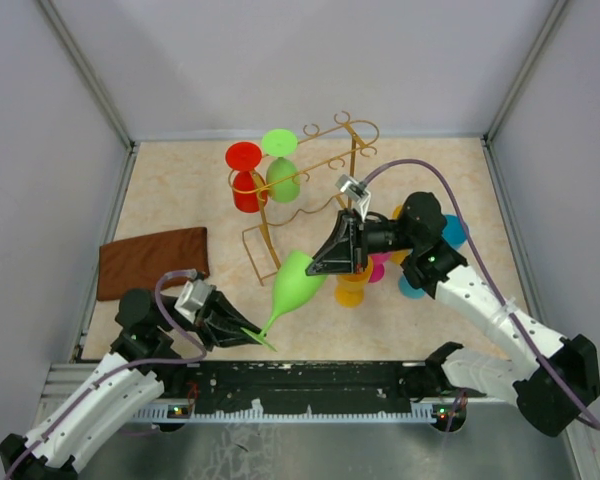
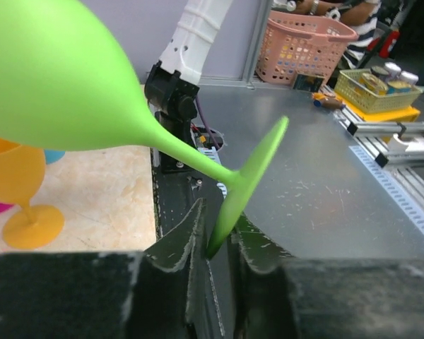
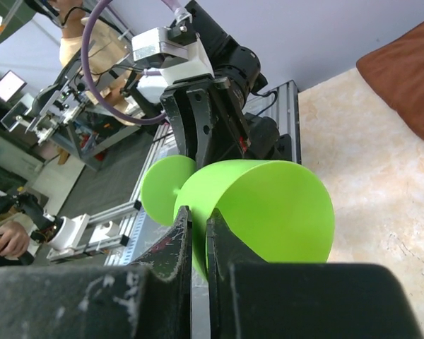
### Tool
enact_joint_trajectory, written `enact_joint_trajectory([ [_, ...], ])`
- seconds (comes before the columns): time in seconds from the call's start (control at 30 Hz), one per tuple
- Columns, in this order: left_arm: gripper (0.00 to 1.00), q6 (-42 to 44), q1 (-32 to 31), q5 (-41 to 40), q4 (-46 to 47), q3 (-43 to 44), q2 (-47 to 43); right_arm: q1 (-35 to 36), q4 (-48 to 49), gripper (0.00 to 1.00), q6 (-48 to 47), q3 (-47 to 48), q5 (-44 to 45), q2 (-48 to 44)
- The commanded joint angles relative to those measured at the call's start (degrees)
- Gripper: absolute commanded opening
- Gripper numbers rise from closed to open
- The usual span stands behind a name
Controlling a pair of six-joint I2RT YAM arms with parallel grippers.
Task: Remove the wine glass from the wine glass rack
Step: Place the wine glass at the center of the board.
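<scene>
Nearest, the left gripper (image 2: 220, 215) has its jaws narrowly around the flat foot of the wine glass (image 1: 295, 283), though I cannot tell whether they press it. The glass is opaque lime green with a slim stem, and it slants foot-near, bowl-far. The right gripper (image 3: 198, 219) is pinched tight on the bowl's rim, in front of the gold wire wine glass rack (image 1: 267, 232) and off it.
</scene>
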Motion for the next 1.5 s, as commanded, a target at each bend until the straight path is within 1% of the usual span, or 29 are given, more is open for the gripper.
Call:
enact_joint_trajectory([
  [0.0,0.27,3.1,0.1,-8.3,-4.2,2.8,-0.2,1.3,-4.7,0.00,-6.1,2.1,5.3,-1.0],
  [0.07,0.36,5.1,0.1,-10.5,-7.1,3.2,-0.9,1.3,-5.8,0.00,-7.0,2.0,6.5,-1.6],
  [0.23,0.50,8.5,0.1,-14.3,-12.0,3.6,-2.8,1.4,-8.9,0.00,-9.2,2.4,8.9,-3.1],
  [0.33,0.54,9.2,0.2,-15.6,-13.4,3.7,-3.4,1.5,-11.4,0.00,-10.5,3.0,10.1,-3.4],
  [0.5,0.57,9.7,0.1,-17.4,-14.9,3.9,-3.7,1.9,-17.6,0.00,-13.2,5.1,11.1,-2.5],
  [0.73,0.61,11.1,0.1,-20.0,-17.2,4.6,-3.9,2.4,-18.7,0.00,-14.3,5.4,12.6,-1.8],
  [0.97,0.64,13.4,0.1,-26.6,-21.6,5.1,-4.8,4.1,-24.0,0.00,-17.4,7.7,19.0,-1.7],
  [1.0,0.65,13.9,0.2,-26.6,-21.6,5.0,-5.1,4.1,-24.1,0.00,-17.5,7.9,19.3,-1.9],
  [1.13,0.67,18.2,0.1,-20.1,-22.9,5.0,-4.8,4.1,-24.1,0.00,-17.6,8.0,22.4,-2.3],
  [1.3,0.68,20.9,0.2,-22.4,-29.5,7.7,-5.2,4.2,-27.7,0.00,-18.9,9.5,24.6,-1.8],
  [1.47,0.69,23.8,0.1,-24.7,-30.9,7.2,-8.1,4.2,-28.5,0.00,-20.3,8.7,27.8,-2.7],
])
